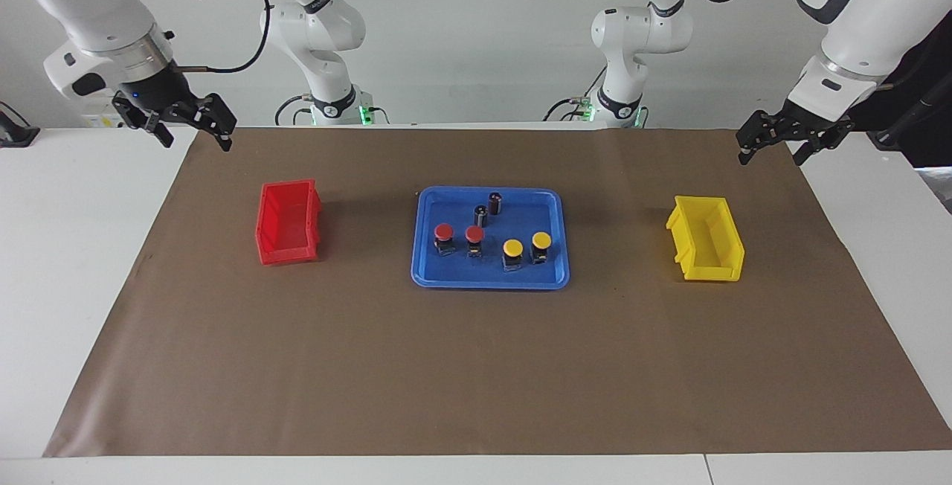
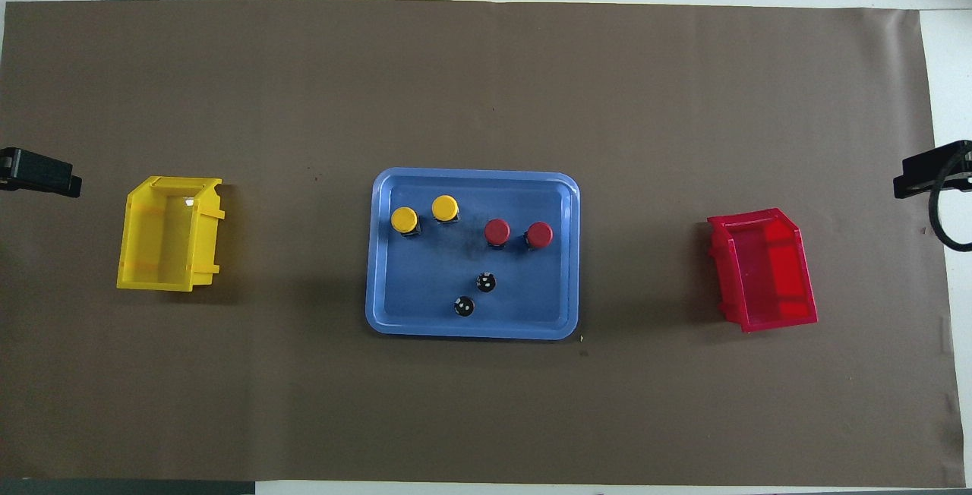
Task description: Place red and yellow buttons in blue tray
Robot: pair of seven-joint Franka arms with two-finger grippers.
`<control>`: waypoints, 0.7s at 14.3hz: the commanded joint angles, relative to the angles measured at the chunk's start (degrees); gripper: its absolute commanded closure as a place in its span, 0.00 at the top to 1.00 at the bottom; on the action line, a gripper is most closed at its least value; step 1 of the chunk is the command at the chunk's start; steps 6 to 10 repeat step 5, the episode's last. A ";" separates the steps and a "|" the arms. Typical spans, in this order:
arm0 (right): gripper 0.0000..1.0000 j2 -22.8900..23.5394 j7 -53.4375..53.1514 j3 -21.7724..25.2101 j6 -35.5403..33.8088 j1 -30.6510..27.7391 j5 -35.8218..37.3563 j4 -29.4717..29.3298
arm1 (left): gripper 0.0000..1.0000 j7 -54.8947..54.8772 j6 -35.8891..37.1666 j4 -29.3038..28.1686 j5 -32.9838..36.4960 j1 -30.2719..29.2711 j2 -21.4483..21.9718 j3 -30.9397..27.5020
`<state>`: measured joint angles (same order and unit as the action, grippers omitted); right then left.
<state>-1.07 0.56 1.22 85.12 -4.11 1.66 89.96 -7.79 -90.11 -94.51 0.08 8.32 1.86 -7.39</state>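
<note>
While both arms wait at the table's ends, the shallow rectangular blue plastic tray (image 1: pixel 424 247) with rounded corners and a raised rim lies on the brown paper mat (image 1: pixel 476 366), midway between the two pincers and well apart from each.

Four push buttons stand upright in it in a loose row — each a black boxy base under a round mushroom cap. The two red-capped buttons (image 1: pixel 444 238) (image 1: pixel 474 239) sit toward the right gripper's end; the two yellow-capped buttons (image 1: pixel 512 254) (image 1: pixel 541 246) sit toward the left gripper's end. Two dark capless cylinders (image 1: pixel 494 203) stand in the same tray, nearer to the robots than the buttons.

Right gripper (image 1: pixel 195 130): raised over the mat's corner, fingers spread, holding nothing; the small red plastic bin (image 1: pixel 288 222) lies near it.

Left gripper (image 1: pixel 773 144): raised over the mat's edge, fingers spread, holding nothing — the small yellow plastic bin (image 1: pixel 706 248) lies near it.
</note>
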 commanded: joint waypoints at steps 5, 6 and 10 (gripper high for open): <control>1.00 -1.22 1.38 -0.25 -0.39 -0.19 0.80 1.19 | 1.00 -1.52 2.84 0.91 -2.19 0.38 0.69 0.54; 1.00 -1.22 1.38 -0.25 -0.39 -0.19 0.80 1.19 | 1.00 -1.52 2.84 0.91 -2.19 0.38 0.69 0.54; 1.00 -1.22 1.38 -0.25 -0.39 -0.19 0.80 1.19 | 1.00 -1.52 2.84 0.91 -2.19 0.38 0.69 0.54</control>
